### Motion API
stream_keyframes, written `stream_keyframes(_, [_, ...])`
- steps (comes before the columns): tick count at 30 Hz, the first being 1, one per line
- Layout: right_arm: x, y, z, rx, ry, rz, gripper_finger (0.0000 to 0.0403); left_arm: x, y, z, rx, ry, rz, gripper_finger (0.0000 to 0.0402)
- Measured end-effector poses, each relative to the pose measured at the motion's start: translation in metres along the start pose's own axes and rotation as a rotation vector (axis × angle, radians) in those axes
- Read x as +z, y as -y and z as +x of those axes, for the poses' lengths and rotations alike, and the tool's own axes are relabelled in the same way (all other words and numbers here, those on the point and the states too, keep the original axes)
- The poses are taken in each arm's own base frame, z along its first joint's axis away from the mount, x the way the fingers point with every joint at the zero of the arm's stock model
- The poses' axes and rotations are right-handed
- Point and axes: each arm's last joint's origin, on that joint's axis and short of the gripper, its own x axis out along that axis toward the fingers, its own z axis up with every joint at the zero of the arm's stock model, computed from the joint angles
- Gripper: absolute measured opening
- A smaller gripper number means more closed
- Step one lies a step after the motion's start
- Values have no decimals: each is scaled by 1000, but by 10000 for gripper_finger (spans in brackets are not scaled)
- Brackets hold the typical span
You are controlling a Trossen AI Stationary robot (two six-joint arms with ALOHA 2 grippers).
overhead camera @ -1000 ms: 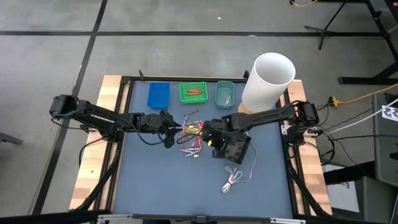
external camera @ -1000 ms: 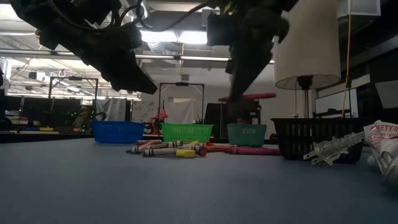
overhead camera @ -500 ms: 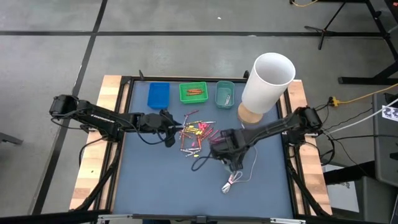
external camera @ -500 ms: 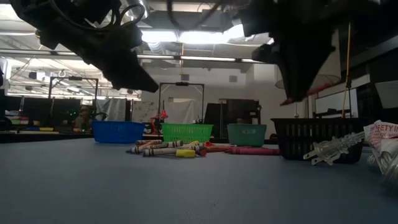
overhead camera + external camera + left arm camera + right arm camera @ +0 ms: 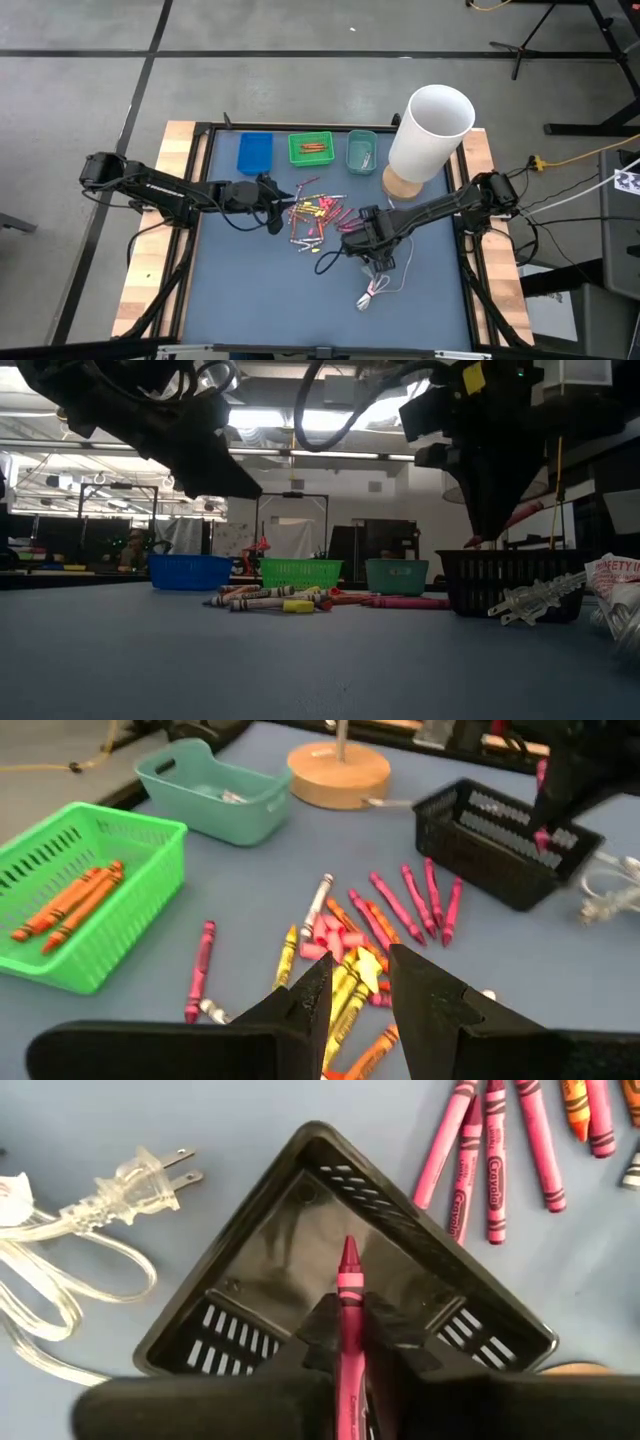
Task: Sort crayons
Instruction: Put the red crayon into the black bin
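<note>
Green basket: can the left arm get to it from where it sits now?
Probably yes. The left gripper hangs open over the crayon pile, and nothing stands between it and the green basket.

In the high view, three trays [image 5: 312, 149] line the upper centre; crayons [image 5: 315, 217] lie below them; lamp [image 5: 428, 133] at upper right.

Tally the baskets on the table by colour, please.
Blue basket: 1
Green basket: 1
Teal basket: 1
Black basket: 1, below the right gripper, which holds a pink crayon
Total: 4
</note>
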Motion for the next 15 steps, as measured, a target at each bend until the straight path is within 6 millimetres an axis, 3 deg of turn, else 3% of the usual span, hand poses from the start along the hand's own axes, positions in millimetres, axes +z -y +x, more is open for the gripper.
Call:
stream_keyframes(9, [0,0,0,0,1,0,137,8,1,0,10,86,48,87])
stream_keyframes(15, [0,0,0,0,1,0,161,18,-8,2,25,157,39,107])
